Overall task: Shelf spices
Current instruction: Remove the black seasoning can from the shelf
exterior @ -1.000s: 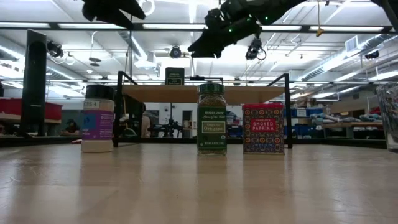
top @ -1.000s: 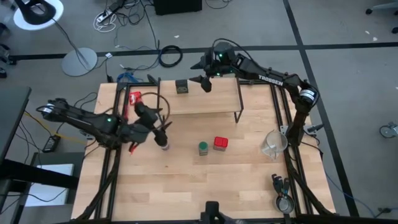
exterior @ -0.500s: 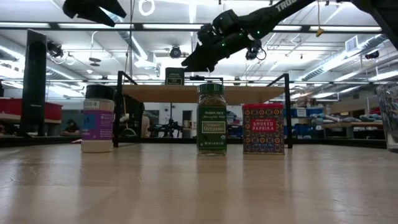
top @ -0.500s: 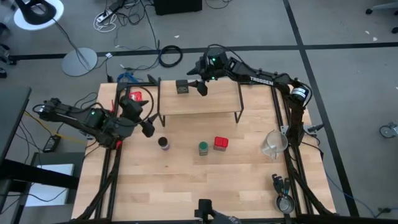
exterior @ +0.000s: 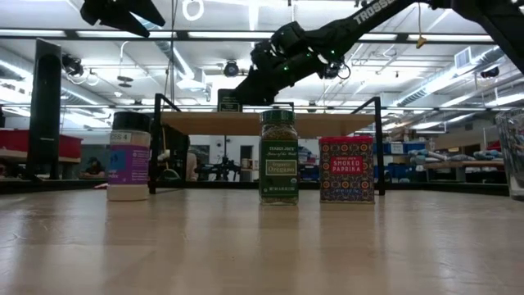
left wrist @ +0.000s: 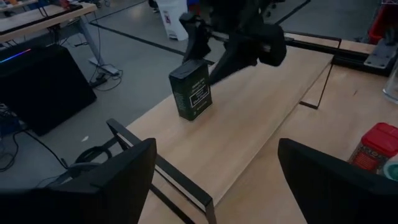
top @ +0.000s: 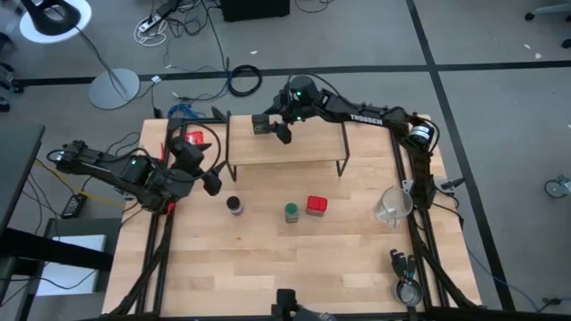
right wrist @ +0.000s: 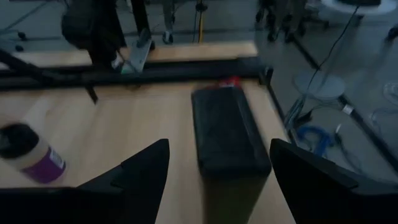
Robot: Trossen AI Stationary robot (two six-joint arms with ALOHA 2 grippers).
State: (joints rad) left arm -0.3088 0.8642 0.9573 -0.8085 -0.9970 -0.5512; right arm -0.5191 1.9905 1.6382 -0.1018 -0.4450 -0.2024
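Note:
The dark olive tin stands on the left part of the shelf, a light plank on thin black legs. My right gripper hovers just right of it, open. In the right wrist view, its fingers stand on either side of the tin without touching it. On the table in front of the shelf stand the black-capped jar, the green jar and the red tin. My left gripper is open in the air, left of the black-capped jar and above it.
A flat red-and-white packet lies near the shelf's left end. A clear measuring cup stands near the table's right edge. The shelf plank right of the olive tin is bare, and bare wood stretches toward the table's near edge.
My right gripper moved left along the shelf and came down beside the olive tin. My left gripper drew back from above the black-capped jar, toward the table's left and far side, then stayed still. The jar stands where it was.

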